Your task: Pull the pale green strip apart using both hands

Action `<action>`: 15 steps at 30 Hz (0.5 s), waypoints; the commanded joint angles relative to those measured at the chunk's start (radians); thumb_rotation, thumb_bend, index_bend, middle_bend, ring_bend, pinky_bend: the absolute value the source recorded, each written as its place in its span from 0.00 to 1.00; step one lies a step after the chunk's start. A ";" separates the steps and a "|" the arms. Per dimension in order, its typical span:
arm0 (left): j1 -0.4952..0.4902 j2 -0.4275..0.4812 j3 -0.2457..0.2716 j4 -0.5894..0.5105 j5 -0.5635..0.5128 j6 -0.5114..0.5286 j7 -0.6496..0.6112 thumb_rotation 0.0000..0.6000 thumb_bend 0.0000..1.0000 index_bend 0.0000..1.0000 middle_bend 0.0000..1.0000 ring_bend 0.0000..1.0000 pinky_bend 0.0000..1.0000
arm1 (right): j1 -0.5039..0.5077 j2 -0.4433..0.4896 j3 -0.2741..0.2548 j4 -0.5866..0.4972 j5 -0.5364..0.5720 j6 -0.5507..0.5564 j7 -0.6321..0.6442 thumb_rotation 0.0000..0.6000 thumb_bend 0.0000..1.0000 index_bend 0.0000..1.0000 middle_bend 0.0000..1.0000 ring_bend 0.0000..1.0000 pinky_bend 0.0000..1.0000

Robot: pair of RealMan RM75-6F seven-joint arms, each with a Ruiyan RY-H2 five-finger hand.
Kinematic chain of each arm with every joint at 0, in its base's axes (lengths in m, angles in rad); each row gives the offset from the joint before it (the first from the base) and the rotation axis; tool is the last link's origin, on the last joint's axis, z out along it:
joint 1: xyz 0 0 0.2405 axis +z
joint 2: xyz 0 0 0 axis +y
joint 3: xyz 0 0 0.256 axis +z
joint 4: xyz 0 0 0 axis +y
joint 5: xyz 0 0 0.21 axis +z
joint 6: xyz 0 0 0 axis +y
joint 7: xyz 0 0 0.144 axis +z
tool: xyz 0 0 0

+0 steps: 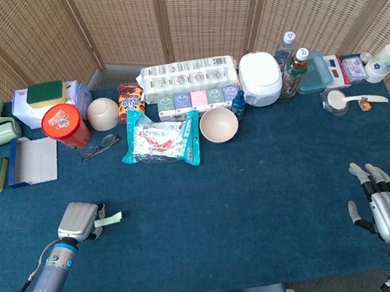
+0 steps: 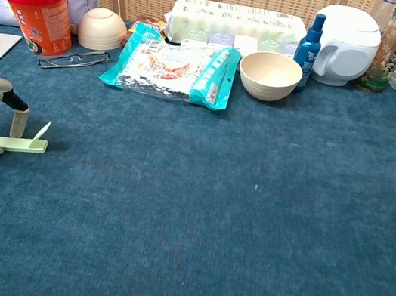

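Light was bright, even and diffuse in both views, leaving only faint, soft shadows on the blue table cloth (image 1: 259, 180). Focus was sharp throughout, without motion blur. A mild sheen showed on the white rice cooker (image 2: 348, 36); the head view's edges bowed slightly.

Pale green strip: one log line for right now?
pale green strip: on cloth, one end raised | left hand: fingers at strip | right hand: open, far away

A big table (image 1: 259, 180) with a dark blue cloth fills most of the frame. Behind it, across the top, stand woven brown screens (image 1: 160, 11) with wooden frames. Soft, even light falls on everything.
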 commanded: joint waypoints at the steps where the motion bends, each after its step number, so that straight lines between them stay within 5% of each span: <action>1: -0.002 0.000 0.001 0.000 -0.005 -0.001 0.005 1.00 0.28 0.48 0.98 1.00 0.98 | 0.000 0.000 0.000 0.000 0.000 0.000 0.000 1.00 0.53 0.02 0.21 0.05 0.09; 15: -0.002 0.033 -0.010 -0.027 0.043 0.038 -0.025 1.00 0.41 0.63 1.00 1.00 1.00 | -0.002 -0.002 0.006 0.002 -0.007 0.010 0.012 1.00 0.53 0.01 0.21 0.05 0.09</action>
